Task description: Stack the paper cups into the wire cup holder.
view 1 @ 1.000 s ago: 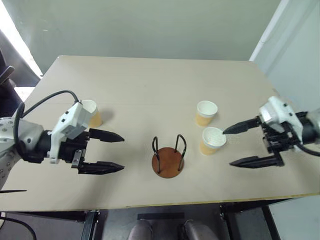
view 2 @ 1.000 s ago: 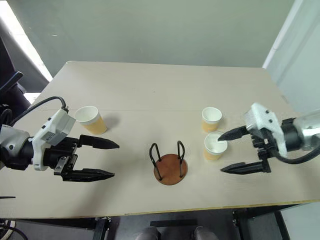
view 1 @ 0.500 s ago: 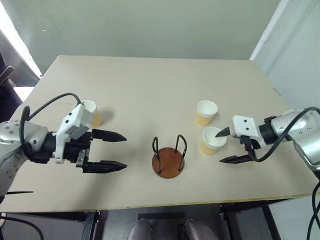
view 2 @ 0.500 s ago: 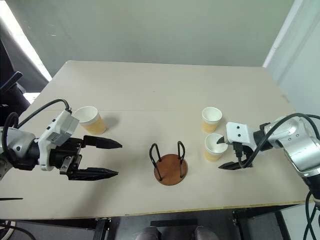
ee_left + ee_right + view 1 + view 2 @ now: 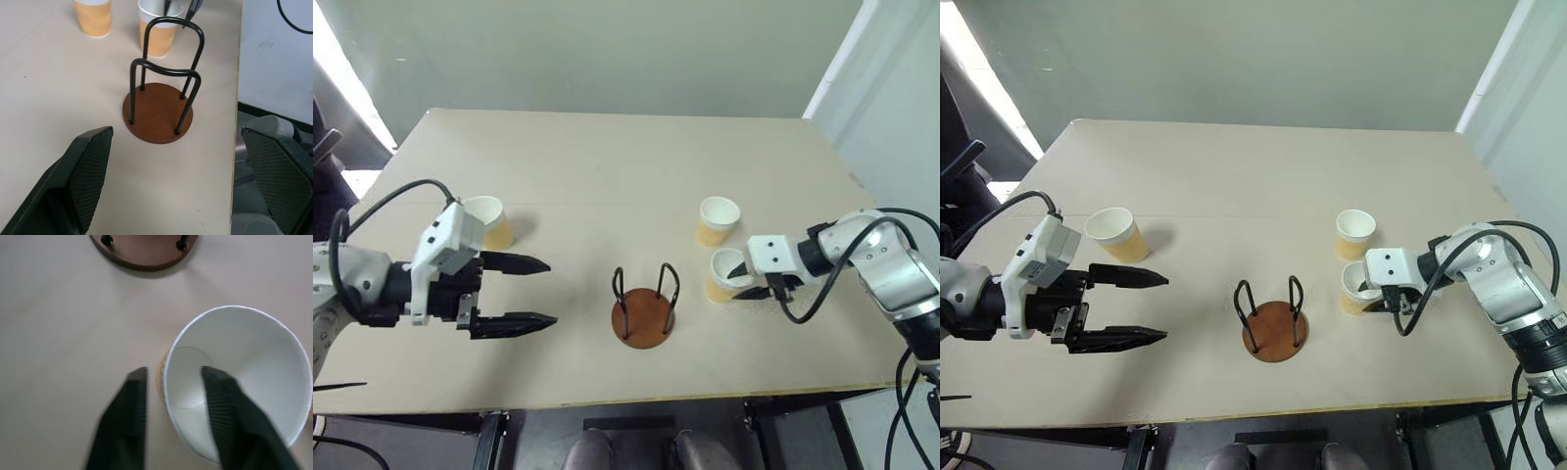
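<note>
Pale beige tabletop (image 5: 607, 176) fills most of the scene, with a grey-green wall behind it. Near the table's front edge stands the wire cup holder (image 5: 643, 306), its reddish-brown disc base flat on the surface and two black wire loops rising upright from it, with no cup inside. To the right of the holder, just beside it, stands the near paper cup (image 5: 723, 275), upright with its white mouth open upward; the second paper cup (image 5: 717, 220) stands a little farther back from the holder on that same side, close to the first but apart from it. The third paper cup (image 5: 489, 220) stands well to the left of the holder and somewhat farther back, also upright. The right gripper (image 5: 174, 390) has its jaws drawn narrow across the wall of the near cup, one black finger reaching inside the white interior and the other outside against the tan side, so the rim sits between them; the cup rests on the table. The left gripper (image 5: 517, 292) hovers to the left of the holder, pointing toward it, with its two black fingers spread wide and nothing between them, just in front of the third cup.
</note>
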`<state>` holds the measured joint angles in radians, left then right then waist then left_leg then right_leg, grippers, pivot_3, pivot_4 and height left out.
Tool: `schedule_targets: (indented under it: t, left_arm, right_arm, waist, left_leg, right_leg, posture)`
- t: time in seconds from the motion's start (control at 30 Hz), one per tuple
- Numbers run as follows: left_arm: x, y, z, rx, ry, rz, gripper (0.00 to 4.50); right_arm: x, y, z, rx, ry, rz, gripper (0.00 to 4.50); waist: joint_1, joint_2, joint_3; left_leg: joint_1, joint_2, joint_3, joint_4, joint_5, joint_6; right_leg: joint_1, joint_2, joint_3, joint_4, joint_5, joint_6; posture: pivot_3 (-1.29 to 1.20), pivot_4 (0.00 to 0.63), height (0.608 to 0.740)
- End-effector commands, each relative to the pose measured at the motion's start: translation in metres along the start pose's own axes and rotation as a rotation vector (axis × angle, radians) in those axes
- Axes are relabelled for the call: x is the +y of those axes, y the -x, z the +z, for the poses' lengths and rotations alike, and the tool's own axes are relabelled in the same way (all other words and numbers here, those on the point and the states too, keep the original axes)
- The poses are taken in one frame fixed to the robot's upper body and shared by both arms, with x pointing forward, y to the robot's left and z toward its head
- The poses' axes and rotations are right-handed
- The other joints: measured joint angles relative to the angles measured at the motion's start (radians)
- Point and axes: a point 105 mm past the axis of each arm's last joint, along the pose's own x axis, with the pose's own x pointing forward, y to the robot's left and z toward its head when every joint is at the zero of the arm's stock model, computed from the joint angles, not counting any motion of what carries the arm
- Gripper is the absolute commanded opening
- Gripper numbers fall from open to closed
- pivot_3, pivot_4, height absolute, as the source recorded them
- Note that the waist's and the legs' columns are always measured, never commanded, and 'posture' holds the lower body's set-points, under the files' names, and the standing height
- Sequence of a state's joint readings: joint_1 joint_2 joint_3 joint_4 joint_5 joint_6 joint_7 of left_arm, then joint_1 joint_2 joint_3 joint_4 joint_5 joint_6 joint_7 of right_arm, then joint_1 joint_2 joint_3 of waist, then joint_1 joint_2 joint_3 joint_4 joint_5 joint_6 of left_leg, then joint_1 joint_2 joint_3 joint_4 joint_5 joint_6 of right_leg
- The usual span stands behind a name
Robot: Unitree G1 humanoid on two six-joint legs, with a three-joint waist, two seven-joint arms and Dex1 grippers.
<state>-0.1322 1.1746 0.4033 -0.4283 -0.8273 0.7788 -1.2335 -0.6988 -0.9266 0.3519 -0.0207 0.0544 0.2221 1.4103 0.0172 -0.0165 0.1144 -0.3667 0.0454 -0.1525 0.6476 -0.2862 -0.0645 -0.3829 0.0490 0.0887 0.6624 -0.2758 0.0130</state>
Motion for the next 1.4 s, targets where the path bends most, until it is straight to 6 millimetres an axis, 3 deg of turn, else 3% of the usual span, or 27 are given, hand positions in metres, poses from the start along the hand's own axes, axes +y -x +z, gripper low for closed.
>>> schedule_targets:
  t: [0.03,0.3,0.43,0.53,0.63,0.73,1.03,1.4]
  left_arm:
    - [0.000,0.004,0.008,-0.018,-0.039,0.032,4.50]
    - [0.004,0.006,0.008,-0.023,-0.044,0.046,4.50]
    - [0.003,0.008,0.006,-0.021,-0.049,0.045,4.50]
    - [0.009,0.011,0.005,-0.019,-0.056,0.076,4.50]
    - [0.010,0.011,0.005,-0.019,-0.059,0.075,4.50]
    - [0.007,0.008,0.004,-0.021,-0.057,0.059,4.50]
    - [0.004,0.007,0.005,-0.019,-0.051,0.062,4.50]
    - [0.001,0.010,0.004,-0.012,-0.040,0.085,4.50]
  right_arm:
    - [-0.009,0.008,0.010,-0.012,0.052,-0.028,0.12]
    - [-0.014,0.020,0.022,-0.043,0.088,-0.012,0.05]
    - [-0.041,0.061,0.073,-0.242,0.107,-0.070,0.05]
    - [-0.054,0.079,0.107,-0.353,0.147,-0.101,0.05]
    - [-0.049,0.086,0.134,-0.442,0.193,-0.063,0.05]
    - [-0.031,0.080,0.158,-0.540,0.208,0.046,0.05]
    - [-0.007,0.037,0.147,-0.529,0.131,0.177,0.05]
    - [-0.002,0.024,0.138,-0.483,0.143,0.201,0.05]
  waist:
    - [0.000,0.000,0.000]
    - [0.000,0.001,0.000]
    - [-0.008,0.002,0.001]
    - [-0.009,0.002,0.001]
    - [-0.009,0.002,0.001]
    - [-0.005,0.002,0.001]
    - [-0.005,0.001,0.001]
    - [-0.006,0.001,0.001]
  left_leg:
    - [0.000,0.000,0.000,0.000,0.000,0.000]
    - [0.000,0.000,0.000,0.000,0.000,-0.001]
    - [0.000,0.000,0.002,0.000,0.001,-0.001]
    - [0.000,0.001,0.002,-0.001,0.005,-0.008]
    - [0.000,0.001,0.001,-0.002,0.005,-0.008]
    - [-0.001,0.001,0.001,-0.002,0.005,-0.009]
    - [-0.001,0.000,0.001,0.000,0.005,-0.010]
    - [-0.001,0.001,0.003,-0.001,0.005,-0.009]
  right_leg:
    - [0.000,0.000,0.000,0.000,0.000,0.000]
    - [0.000,0.000,0.000,0.000,0.000,0.000]
    - [-0.001,0.000,0.001,0.001,0.001,-0.001]
    - [-0.002,0.001,0.001,0.000,0.000,-0.001]
    - [-0.002,0.001,0.000,-0.001,0.000,-0.002]
    - [-0.002,0.001,0.000,-0.002,0.000,-0.002]
    - [-0.001,0.001,0.000,0.000,0.000,-0.002]
    - [-0.001,0.001,0.000,0.000,0.000,-0.002]
  posture:
    - [0.00,0.150,0.740]
    - [0.00,0.150,0.740]
    - [0.00,0.150,0.740]
    - [0.00,0.150,0.740]
    - [0.00,0.150,0.740]
    - [0.00,0.150,0.740]
    - [0.00,0.150,0.740]
    - [0.00,0.150,0.740]
